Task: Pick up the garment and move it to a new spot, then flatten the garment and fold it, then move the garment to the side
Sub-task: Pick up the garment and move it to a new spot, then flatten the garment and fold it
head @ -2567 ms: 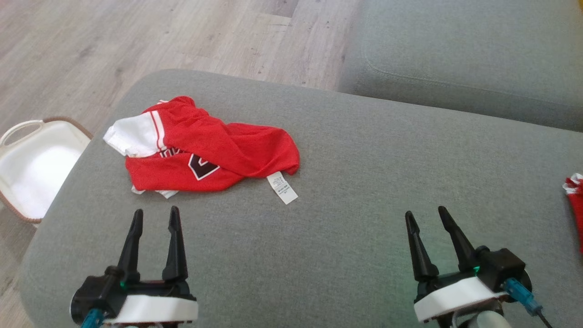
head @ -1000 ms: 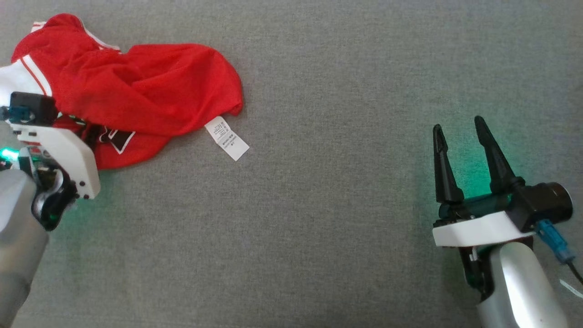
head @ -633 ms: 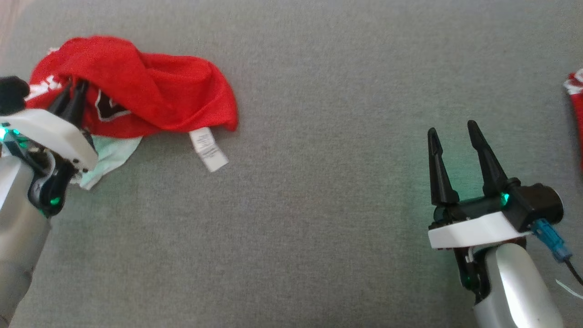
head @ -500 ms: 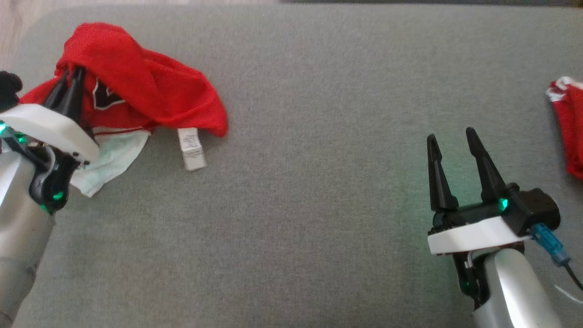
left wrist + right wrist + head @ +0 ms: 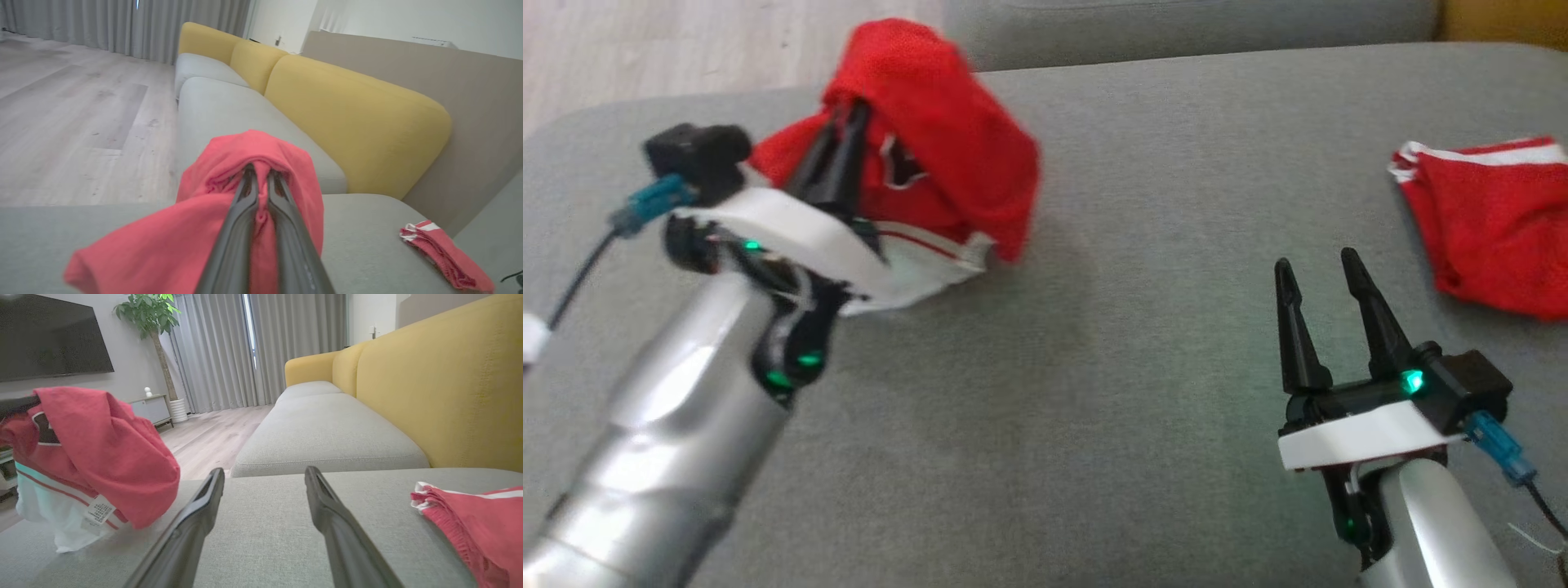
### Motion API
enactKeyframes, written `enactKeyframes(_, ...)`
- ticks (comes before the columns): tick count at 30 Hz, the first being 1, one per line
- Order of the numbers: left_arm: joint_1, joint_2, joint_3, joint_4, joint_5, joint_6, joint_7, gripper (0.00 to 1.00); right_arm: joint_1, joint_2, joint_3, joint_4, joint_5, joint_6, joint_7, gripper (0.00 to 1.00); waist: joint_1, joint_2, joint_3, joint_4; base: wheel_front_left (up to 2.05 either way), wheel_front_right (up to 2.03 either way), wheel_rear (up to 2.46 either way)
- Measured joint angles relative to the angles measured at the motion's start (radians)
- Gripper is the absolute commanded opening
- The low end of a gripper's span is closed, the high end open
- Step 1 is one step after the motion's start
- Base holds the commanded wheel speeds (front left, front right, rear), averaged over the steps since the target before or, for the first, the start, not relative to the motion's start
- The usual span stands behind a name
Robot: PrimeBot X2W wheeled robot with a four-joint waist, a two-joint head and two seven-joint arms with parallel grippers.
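The garment is a red jersey with white trim and a dark emblem. It hangs bunched from my left gripper, which is shut on its fabric and holds it lifted above the grey sofa seat. In the left wrist view the red cloth drapes over my closed fingers. From the right wrist view the garment hangs at the left with its white label showing. My right gripper stands open and apart at the lower right, holding nothing; its fingers spread wide over the seat.
A second red piece with white stripes lies on the seat at the right. Yellow back cushions line the sofa's far side. Wooden floor lies beyond the seat's left edge. A further seat cushion extends ahead.
My left gripper has lifted the garment off the seat and carried it rightward. The head camera tilted up, bringing the second red piece further into view. The right gripper stayed open.
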Motion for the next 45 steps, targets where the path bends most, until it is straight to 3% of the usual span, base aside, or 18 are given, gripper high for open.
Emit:
enactKeyframes(6,-0.003,-0.092,-0.045,-0.045,0.041,0.086,-0.008,0.00,-0.001,0.000,0.022,-0.004,0.018,0.000,0.000,1.00,0.0001,0.0000,0.003,-0.057,0.00,0.00,0.00)
enactKeyframes(7,-0.004,-0.104,-0.055,-0.043,0.053,0.094,-0.013,0.36,-0.001,0.000,0.025,-0.004,0.020,0.000,0.000,1.00,0.0001,0.0000,0.004,-0.067,0.00,0.00,0.00)
enactKeyframes(8,-0.006,-0.114,-0.063,-0.036,0.070,0.100,-0.022,1.00,-0.002,0.000,0.027,-0.004,0.025,0.000,0.000,1.00,0.0001,0.0000,0.006,-0.076,0.00,0.00,0.00)
enactKeyframes(13,-0.029,-0.114,-0.083,0.050,0.155,0.128,-0.099,1.00,-0.002,0.000,0.026,-0.006,0.033,0.000,0.000,1.00,0.0001,0.0000,0.020,-0.106,0.00,0.00,0.00)
enactKeyframes(20,0.001,-0.051,-0.020,0.088,0.174,0.130,-0.224,1.00,-0.002,0.000,0.005,-0.008,0.031,0.000,0.000,1.00,0.0002,0.0000,0.021,-0.075,0.00,0.00,0.00)
enactKeyframes(24,0.117,0.001,0.047,0.047,0.178,0.105,-0.244,1.00,-0.001,0.000,-0.005,-0.007,0.022,0.000,0.000,1.00,0.0001,0.0000,0.009,-0.041,0.00,0.00,0.00)
enactKeyframes(27,0.282,0.013,0.136,-0.053,0.254,0.097,-0.244,1.00,0.006,0.000,-0.021,-0.004,0.013,0.000,0.000,1.00,0.0001,0.0000,-0.008,-0.005,0.00,0.00,0.00)
enactKeyframes(31,0.399,0.002,0.193,-0.121,0.323,0.091,-0.244,1.00,0.033,0.000,-0.032,0.001,0.005,0.000,0.000,1.00,0.0001,0.0000,-0.027,0.018,0.00,0.00,0.00)
enactKeyframes(35,0.535,-0.046,0.246,-0.166,0.410,0.086,-0.244,1.00,0.064,0.000,-0.038,0.010,0.005,0.000,0.000,1.00,0.0000,0.0000,-0.052,0.041,0.00,0.00,0.00)
enactKeyframes(41,0.624,-0.141,0.332,-0.206,0.493,0.043,-0.244,1.00,0.065,0.000,-0.038,0.015,-0.003,0.000,0.000,1.00,-0.0001,0.0000,-0.072,0.051,0.00,0.00,0.00)
enactKeyframes(45,0.630,-0.171,0.363,-0.211,0.550,0.003,-0.244,1.00,0.065,0.000,-0.039,0.017,-0.004,0.000,0.000,1.00,0.0000,0.0000,-0.062,0.057,0.00,0.00,0.00)
